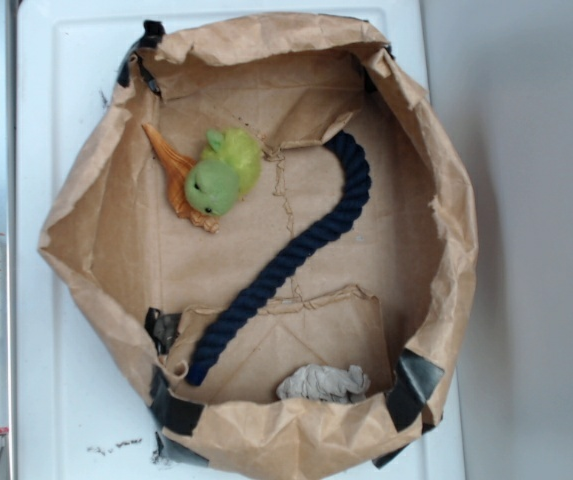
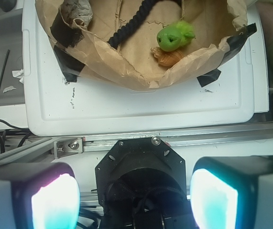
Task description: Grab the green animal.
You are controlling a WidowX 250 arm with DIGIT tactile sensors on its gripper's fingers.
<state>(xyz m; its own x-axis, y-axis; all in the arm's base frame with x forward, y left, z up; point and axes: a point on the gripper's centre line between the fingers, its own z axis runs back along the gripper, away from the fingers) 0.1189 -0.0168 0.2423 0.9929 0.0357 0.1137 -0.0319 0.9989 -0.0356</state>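
Green animal: the green animal [image 1: 222,172] is a small fuzzy plush with a round lime-green head and a more yellow-green body. It lies inside the brown paper bag [image 1: 96,200], which is rolled down and open like a basin, near the bag's wall on the upper left side in the exterior view.

Neighbours: it leans on the orange ridged cone toy [image 1: 178,180] and partly covers it; the two are touching. The dark navy rope [image 1: 296,255] runs through the middle of the bag and stays apart from the plush. A crumpled grey paper [image 1: 322,383] sits at the bottom edge, well apart.

Support: the bag stands on a white counter [image 1: 46,400], and black tape [image 1: 418,378] patches its rim.

Gripper: in the wrist view the gripper [image 2: 135,195] is wide open and empty, with the two pads far apart. It is outside the bag, well away from the plush [image 2: 174,36].

How it will handle: I judge it as very light and soft. It will squash under the fingers, and the fuzzy surface should not slip much. It is not fragile.

Where to take hold: the round head, or the middle where head and body meet, looks best, because it is the highest and fullest part.

Risk: the cone toy beneath may be pinched together with the plush, and the paper wall just beside may catch one finger.
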